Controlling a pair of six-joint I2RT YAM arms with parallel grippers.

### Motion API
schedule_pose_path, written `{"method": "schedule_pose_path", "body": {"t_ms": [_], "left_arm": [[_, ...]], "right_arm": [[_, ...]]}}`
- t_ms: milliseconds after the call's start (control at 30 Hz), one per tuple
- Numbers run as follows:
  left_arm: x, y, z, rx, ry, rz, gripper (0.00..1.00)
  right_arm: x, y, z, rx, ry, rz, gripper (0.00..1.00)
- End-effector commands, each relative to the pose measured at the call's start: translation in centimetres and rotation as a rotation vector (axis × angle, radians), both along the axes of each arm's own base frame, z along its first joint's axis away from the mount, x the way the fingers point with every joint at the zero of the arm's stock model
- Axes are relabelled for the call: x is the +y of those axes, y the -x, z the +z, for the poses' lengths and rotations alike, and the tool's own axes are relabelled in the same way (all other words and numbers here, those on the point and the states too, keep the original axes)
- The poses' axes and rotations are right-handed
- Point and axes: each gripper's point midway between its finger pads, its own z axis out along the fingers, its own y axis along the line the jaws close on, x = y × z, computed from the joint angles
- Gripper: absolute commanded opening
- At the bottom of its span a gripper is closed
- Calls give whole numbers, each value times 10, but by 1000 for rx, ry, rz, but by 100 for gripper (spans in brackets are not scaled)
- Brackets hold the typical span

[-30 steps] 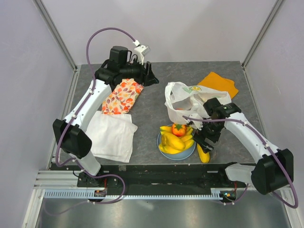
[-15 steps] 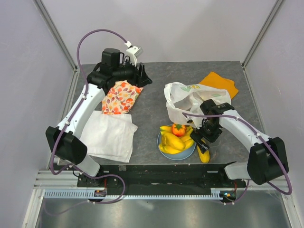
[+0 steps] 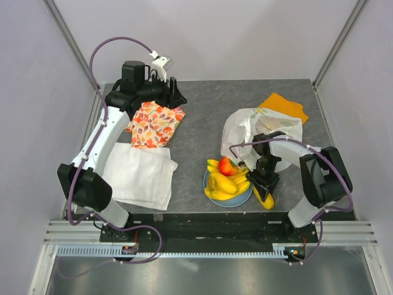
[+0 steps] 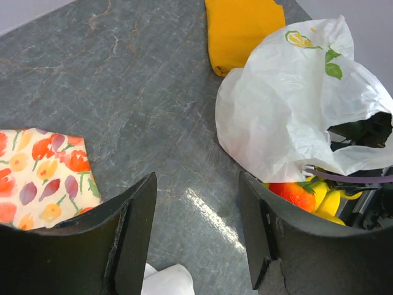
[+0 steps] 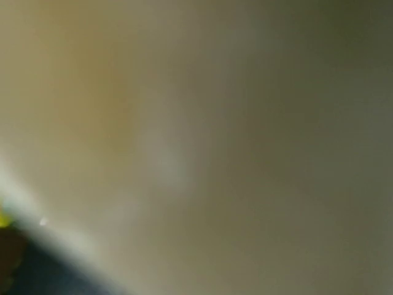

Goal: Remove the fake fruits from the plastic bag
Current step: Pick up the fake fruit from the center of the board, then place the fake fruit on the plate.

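Most of the fruit looks to be out already. The plastic bag (image 3: 270, 123) lies crumpled just behind and to the right of the light-blue plate (image 3: 228, 203). It sags so limply that I judge it nearly or wholly emptied, though its folds hide whatever may remain inside. On the plate sits a heap of yellow bananas (image 3: 222, 183), with a red-orange round fruit (image 3: 226, 166) at the plate's far edge. One more banana (image 3: 266, 200) lies on the table just right of the plate, off its rim. By my reading, what is left is a check of the bag and perhaps this stray piece.

The left arm stretches to the far left of the plate, well apart from it. The left gripper (image 4: 196, 215) hangs over bare table beside the floral cloth (image 3: 153, 123), its fingers (image 4: 136, 233) spread wide with nothing between them. The right arm is folded in tight, and the right gripper (image 3: 265, 183) points down just right of the plate, directly over the loose banana. Its wrist view is only blur and the top view hides the fingertips, so I cannot tell whether it grips.
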Motion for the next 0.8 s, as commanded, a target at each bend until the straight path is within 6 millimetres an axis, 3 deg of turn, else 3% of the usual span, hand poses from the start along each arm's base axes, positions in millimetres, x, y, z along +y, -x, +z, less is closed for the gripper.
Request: {"method": "schedule_pose_path", "body": {"t_ms": [0, 100, 233, 333, 433, 600, 700, 767], "left_arm": [[8, -6, 12, -53, 8, 2, 62], [8, -5, 16, -60, 15, -2, 62], [4, -6, 22, -58, 44, -16, 62], [0, -7, 26, -55, 69, -30, 62], [-3, -8, 30, -57, 79, -37, 62], [-4, -8, 37, -64, 93, -38, 62], [-3, -8, 39, -69, 95, -36, 62], [-3, -6, 39, -69, 94, -34, 62]], "right_arm": [[3, -3, 14, -30, -22, -1, 39], [3, -9, 40, -97, -45, 8, 38], [-12, -2, 66, -105, -16, 43, 38], [-32, 3, 67, -101, 52, 61, 38], [-40, 10, 74, -100, 33, 100, 33], [-23, 1, 107, -311, -171, 303, 38], [0, -3, 125, -399, -303, 390, 40], [20, 4, 130, -419, -391, 520, 40]]}}
